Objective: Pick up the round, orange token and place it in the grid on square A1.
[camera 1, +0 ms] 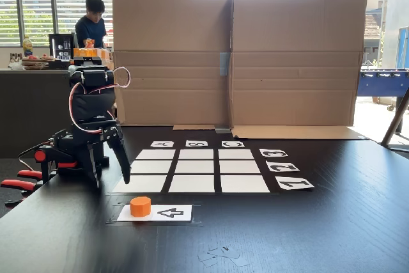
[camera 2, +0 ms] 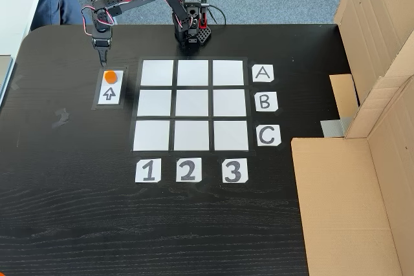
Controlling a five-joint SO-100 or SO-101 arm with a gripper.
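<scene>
Orange and flat-topped, the token sits on the end of a white arrow card, outside the grid and just beside its edge. In a fixed view from above, the token lies directly below the gripper, whose tips point down at it without touching. The fingers hang above the black table; they are spread part open. Square A1, the cell nearest the token, holds nothing, like all the other cells. Cardboard walls stand behind the label cards.
</scene>
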